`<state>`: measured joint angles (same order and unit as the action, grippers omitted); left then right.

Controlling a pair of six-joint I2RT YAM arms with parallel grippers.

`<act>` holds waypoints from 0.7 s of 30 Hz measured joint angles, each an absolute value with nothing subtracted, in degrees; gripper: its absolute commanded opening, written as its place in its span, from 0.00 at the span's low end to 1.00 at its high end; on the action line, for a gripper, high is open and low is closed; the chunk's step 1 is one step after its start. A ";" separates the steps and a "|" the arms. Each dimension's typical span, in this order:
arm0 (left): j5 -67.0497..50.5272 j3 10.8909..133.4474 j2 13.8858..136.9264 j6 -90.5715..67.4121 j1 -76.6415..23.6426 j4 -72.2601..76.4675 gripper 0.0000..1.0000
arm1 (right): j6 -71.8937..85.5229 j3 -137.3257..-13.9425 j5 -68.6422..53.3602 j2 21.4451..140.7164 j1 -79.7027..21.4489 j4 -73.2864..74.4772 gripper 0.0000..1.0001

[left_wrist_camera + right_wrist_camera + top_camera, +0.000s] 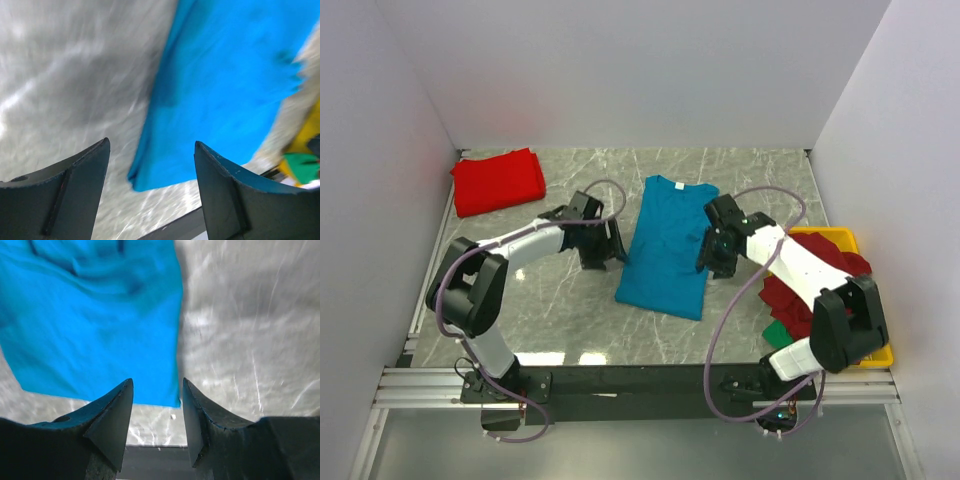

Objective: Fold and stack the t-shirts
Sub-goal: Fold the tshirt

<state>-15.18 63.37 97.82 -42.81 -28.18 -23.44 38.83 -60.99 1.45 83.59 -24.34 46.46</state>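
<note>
A teal-blue t-shirt [666, 246] lies on the marble table, folded into a long strip with the neck at the far end. It also shows in the left wrist view [225, 85] and the right wrist view [90, 320]. My left gripper [612, 252] is open and empty, just above the shirt's left edge. My right gripper [710, 256] is open and empty, above the shirt's right edge near its lower corner. A folded bright red t-shirt [498, 181] lies at the far left. Dark red and green t-shirts [798, 290] lie heaped in the tray.
A yellow plastic tray [876, 354] stands at the right edge of the table, under my right arm. White walls close in the far side and both sides. A black rail [620, 380] runs along the near edge.
</note>
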 measured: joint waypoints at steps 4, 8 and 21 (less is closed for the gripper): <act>-15.33 58.04 96.23 -43.16 -29.52 -23.38 0.73 | 40.91 -54.11 -0.69 78.32 -26.17 44.82 0.50; -15.44 55.57 93.95 -43.38 -30.63 -22.44 0.72 | 43.81 -47.48 -2.50 73.80 -28.99 42.81 0.49; -15.59 49.95 90.43 -44.25 -32.88 -20.75 0.69 | 50.43 -37.69 -3.42 71.57 -34.54 37.87 0.46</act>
<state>-15.59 49.95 90.43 -44.25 -32.88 -20.75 50.43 -37.69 -3.42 71.57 -34.54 37.87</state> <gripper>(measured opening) 0.706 0.464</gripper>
